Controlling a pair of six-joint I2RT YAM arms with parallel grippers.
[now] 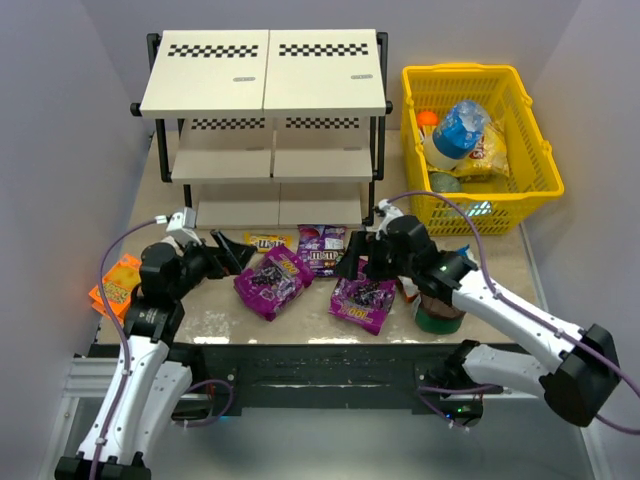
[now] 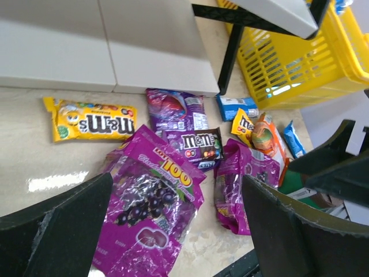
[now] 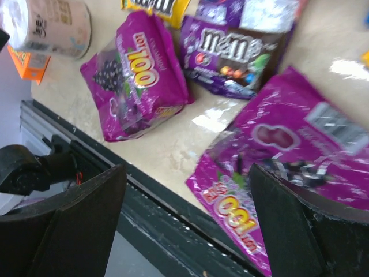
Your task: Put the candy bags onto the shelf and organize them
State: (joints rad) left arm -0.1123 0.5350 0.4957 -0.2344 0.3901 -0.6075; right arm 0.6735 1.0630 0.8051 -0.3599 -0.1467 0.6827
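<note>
Two large purple candy bags with a yellow "100" lie near the table's front, one on the left (image 1: 270, 282) (image 2: 150, 213) (image 3: 135, 75) and one on the right (image 1: 364, 300) (image 2: 245, 184) (image 3: 288, 167). Behind them lie a yellow M&M's bag (image 1: 268, 240) (image 2: 92, 120), a brown M&M's bag (image 1: 322, 262) (image 3: 230, 49) and a dark-purple bag (image 2: 176, 109). Small blue, yellow and orange packets (image 2: 265, 135) lie further right. The shelf (image 1: 265, 75) stands behind them. My left gripper (image 1: 232, 252) (image 2: 173, 231) hangs open above the left large bag. My right gripper (image 1: 358, 258) (image 3: 187, 225) is open over the right bag's near corner.
A yellow basket (image 1: 535, 160) holding a bottle and a yellow bag stands right of the shelf. A flat orange box (image 1: 115, 285) lies at the table's left edge. A dark green round thing (image 1: 437, 315) sits under the right arm. The table's black front rail (image 3: 144, 196) runs just below the right gripper.
</note>
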